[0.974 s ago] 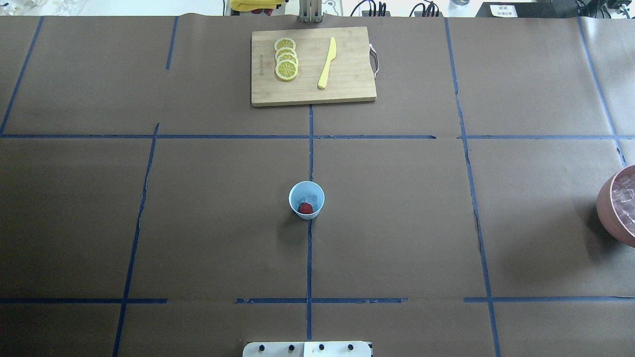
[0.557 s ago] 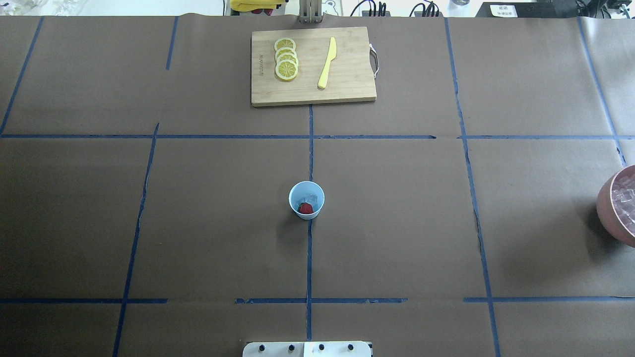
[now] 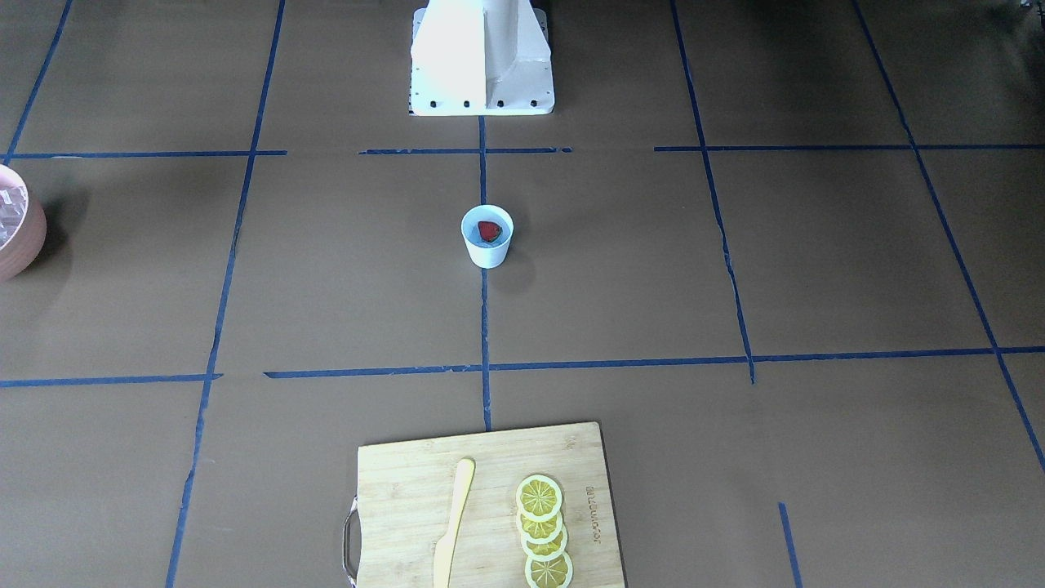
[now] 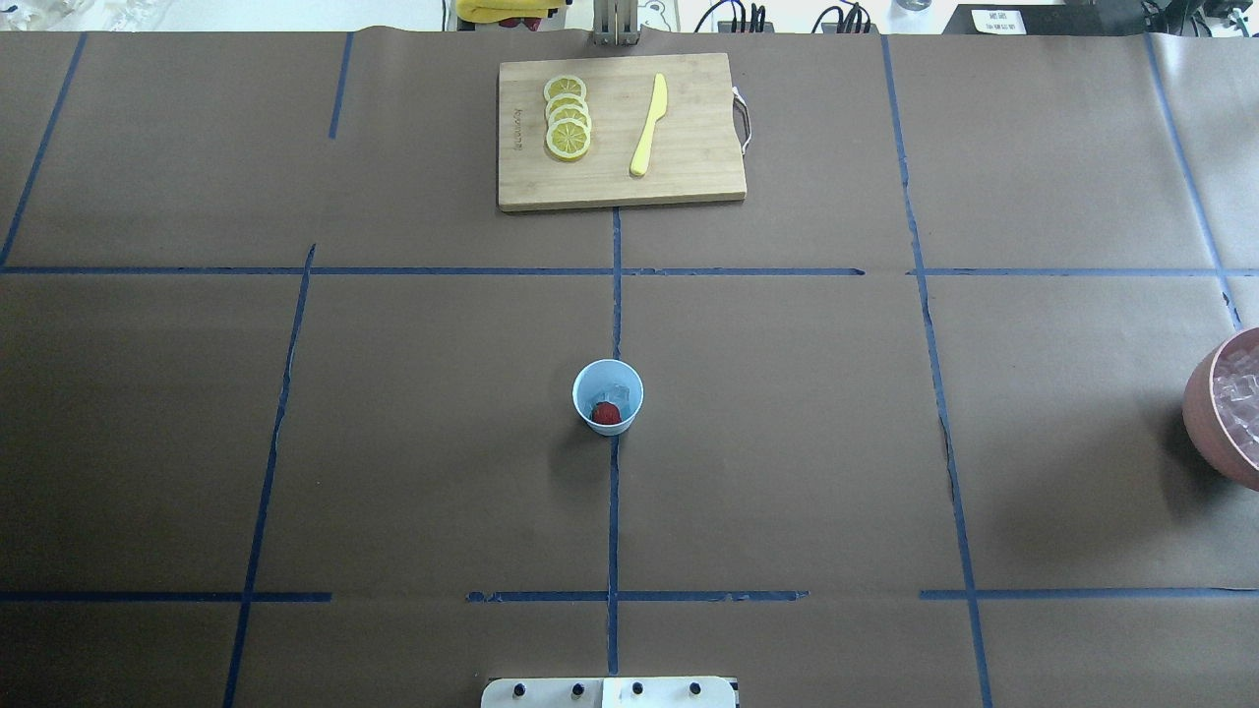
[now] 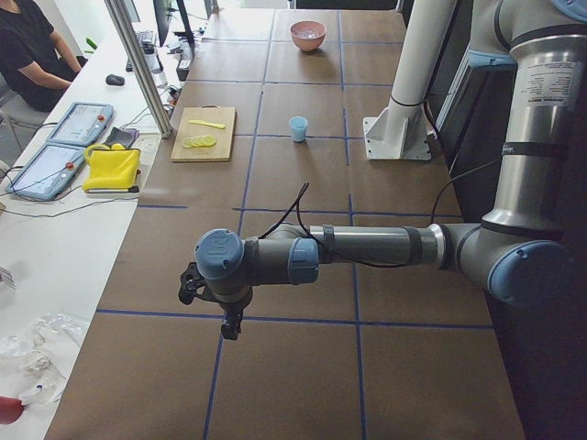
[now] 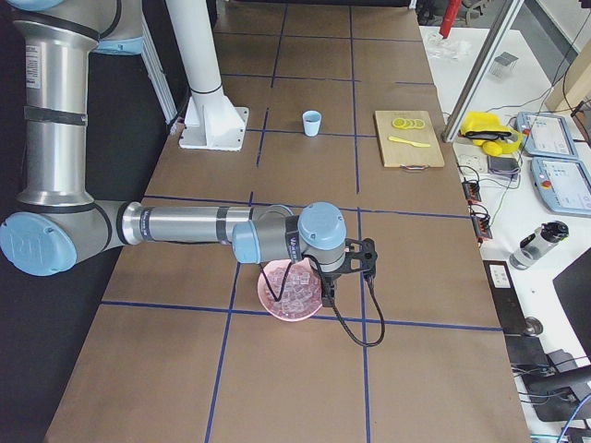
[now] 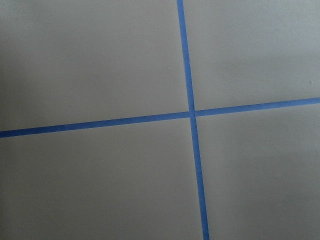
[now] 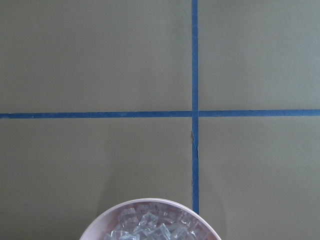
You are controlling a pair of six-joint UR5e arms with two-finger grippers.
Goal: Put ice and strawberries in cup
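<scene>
Currently one small white cup (image 4: 608, 396) with a pale blue inside is being shown standing upright on a blue tape line, at the middle of the brown-papered table (image 4: 413, 442). One red strawberry (image 4: 607, 414) is being held inside it, against the cup wall nearest the robot. Clear ice (image 4: 616, 378) is being glimpsed in the cup just beyond the strawberry; the cubes there cannot be counted.

Well beyond the cup, away from the robot, one bamboo cutting board (image 4: 698, 157) is being displayed with four overlapping lemon slices (image 4: 568, 118) and one yellow knife (image 4: 648, 126) laid on it. Well apart from the cup, on the robot's right, one pink bowl (image 4: 1202, 418) is being kept well in from the table's edges, and a heap of clear cubes (image 4: 1241, 393), too many to count, is being carried in it.

The right gripper (image 6: 346, 272) is being hung above that bowl, far from the cup. The left gripper (image 5: 229, 323) is being hung over a crossing of tape lines, far from the cup on the robot's left. Each pair of jaws is being spread wide.
</scene>
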